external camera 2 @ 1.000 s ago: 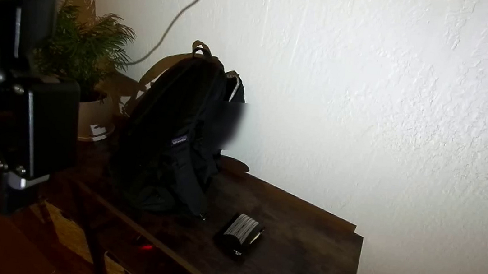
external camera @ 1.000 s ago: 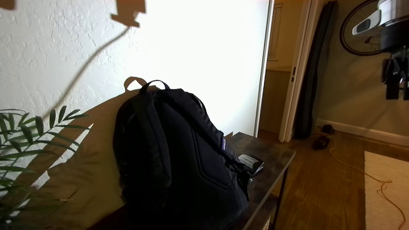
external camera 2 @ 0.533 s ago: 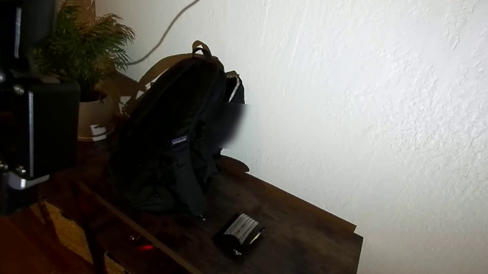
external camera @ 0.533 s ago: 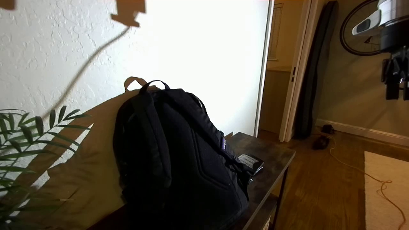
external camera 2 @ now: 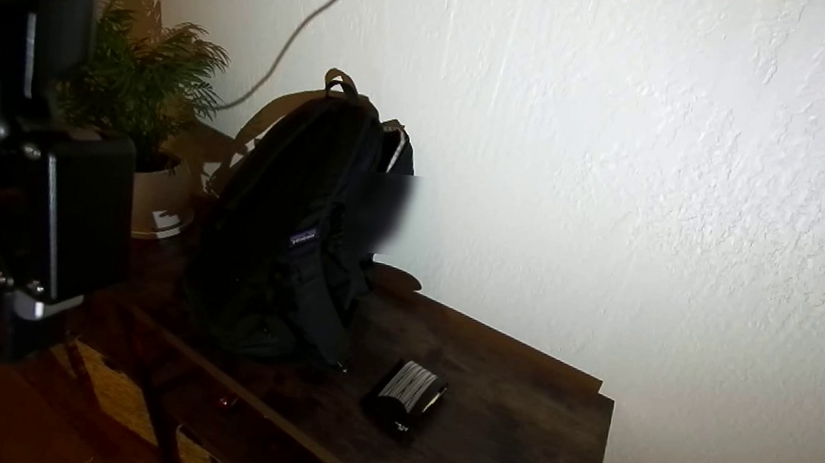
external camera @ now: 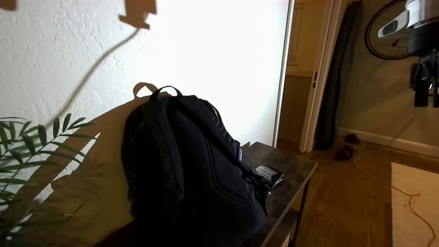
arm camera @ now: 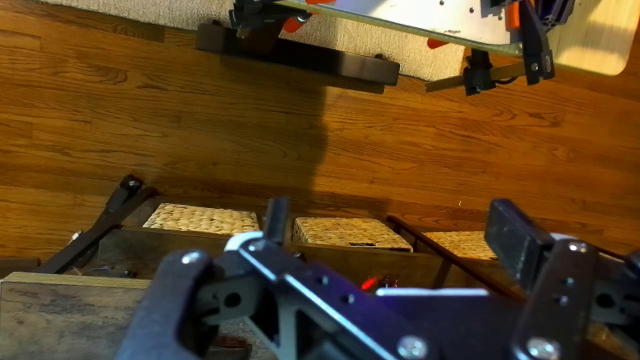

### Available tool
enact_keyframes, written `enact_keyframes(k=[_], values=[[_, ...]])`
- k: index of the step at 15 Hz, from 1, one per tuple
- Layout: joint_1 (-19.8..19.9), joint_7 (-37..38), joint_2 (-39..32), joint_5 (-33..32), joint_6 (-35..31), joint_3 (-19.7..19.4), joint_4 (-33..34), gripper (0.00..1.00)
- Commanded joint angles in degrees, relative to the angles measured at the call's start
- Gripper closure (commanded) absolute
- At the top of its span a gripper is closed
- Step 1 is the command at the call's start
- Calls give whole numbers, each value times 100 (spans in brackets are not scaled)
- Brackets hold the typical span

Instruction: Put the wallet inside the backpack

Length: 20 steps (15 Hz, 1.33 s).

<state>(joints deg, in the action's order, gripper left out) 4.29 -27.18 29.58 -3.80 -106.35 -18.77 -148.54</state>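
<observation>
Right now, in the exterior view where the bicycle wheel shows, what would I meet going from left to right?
In an exterior view, left to right: plant → backpack → wallet → tall dark object → bicycle wheel → pincer, open, at the right edge.

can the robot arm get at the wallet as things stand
Probably yes: the wallet lies in the open on the table, apart from the backpack, with nothing seen on top, and the claw is open. It would need to move over first.
</observation>
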Motion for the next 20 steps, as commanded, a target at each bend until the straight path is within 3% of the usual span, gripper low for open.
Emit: enact_keyframes(k=[1, 15, 20], values=[[112, -46, -18, 52, 12, 108, 9, 0], [112, -46, -18, 52, 12, 108, 9, 0], [-19, 327, -425, 234, -555, 430, -105, 0]])
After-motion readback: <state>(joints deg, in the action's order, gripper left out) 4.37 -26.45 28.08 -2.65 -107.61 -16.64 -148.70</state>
